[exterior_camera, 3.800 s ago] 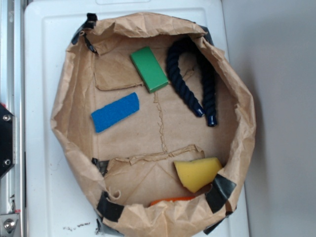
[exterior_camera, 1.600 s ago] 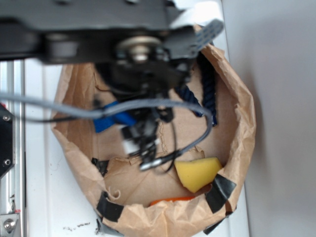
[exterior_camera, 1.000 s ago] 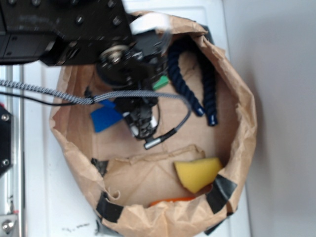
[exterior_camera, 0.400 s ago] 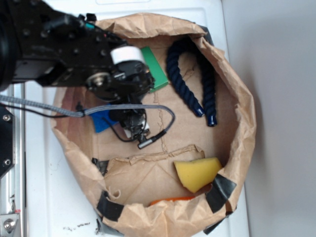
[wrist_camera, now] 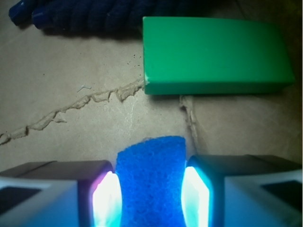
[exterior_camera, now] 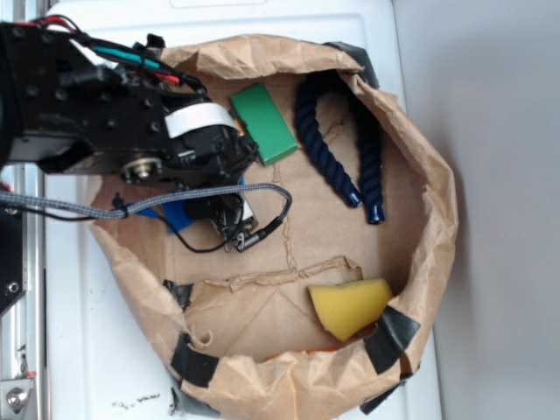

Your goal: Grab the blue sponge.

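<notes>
**Fingers either side of the blue strip**

Down in the crumpled brown paper basin (exterior_camera: 429, 219), on its flat cardboard-coloured floor. Mostly hidden from the exterior view: the thin, flat, bright blue rough-textured sponge (wrist_camera: 150, 179), only a sliver peeking out under the black robot arm (exterior_camera: 87, 105) at the basin's left side. Gripper (wrist_camera: 150, 196) itself buried beneath the arm and its braided grey cable (exterior_camera: 175, 197) there. From the wrist view, far clearer: glowing finger pads (wrist_camera: 105, 198) left and right of the blue strip, just beside its edges, near end of the strip cut off by the bottom of the frame. Jaws parted around the sponge; actual contact hard to judge through the glare. White tabletop (exterior_camera: 87, 350) under the basin, grey wall to the right, black tape patches on the paper rim. Just beyond the blue strip, apart from it, a thick green rectangular block (wrist_camera: 213, 54). Further on, a dark navy twisted rope (exterior_camera: 337, 140) bent in an arch. Well away at the basin's opposite edge, a yellow wedge-shaped sponge (exterior_camera: 350, 306).
</notes>
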You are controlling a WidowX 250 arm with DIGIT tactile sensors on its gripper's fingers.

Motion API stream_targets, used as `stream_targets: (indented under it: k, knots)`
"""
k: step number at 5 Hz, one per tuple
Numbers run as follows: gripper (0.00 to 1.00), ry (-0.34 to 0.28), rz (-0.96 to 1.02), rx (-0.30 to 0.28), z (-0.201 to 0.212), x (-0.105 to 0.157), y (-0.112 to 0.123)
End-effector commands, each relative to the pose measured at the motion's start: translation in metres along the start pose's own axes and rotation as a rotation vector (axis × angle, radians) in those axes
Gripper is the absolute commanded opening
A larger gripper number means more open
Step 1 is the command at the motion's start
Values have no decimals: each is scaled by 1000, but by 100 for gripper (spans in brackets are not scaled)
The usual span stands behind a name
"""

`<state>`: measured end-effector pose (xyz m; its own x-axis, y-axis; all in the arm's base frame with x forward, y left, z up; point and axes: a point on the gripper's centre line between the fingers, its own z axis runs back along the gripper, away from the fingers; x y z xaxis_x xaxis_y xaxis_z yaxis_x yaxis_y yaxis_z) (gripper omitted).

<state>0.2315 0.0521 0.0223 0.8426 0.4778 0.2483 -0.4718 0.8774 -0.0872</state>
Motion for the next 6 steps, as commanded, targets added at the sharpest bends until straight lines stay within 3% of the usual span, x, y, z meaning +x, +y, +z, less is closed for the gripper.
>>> stream_targets:
  k: [1, 2, 3, 5, 6]
  knots:
    - [0, 11, 19, -20, 24, 9, -2]
    - [0, 67, 20, -44, 64, 17, -11]
    - [0, 123, 24, -32, 101, 29, -13]
    - [0, 163, 19, -16, 139, 42, -17]
    - [20, 90, -44, 12, 139, 37, -23]
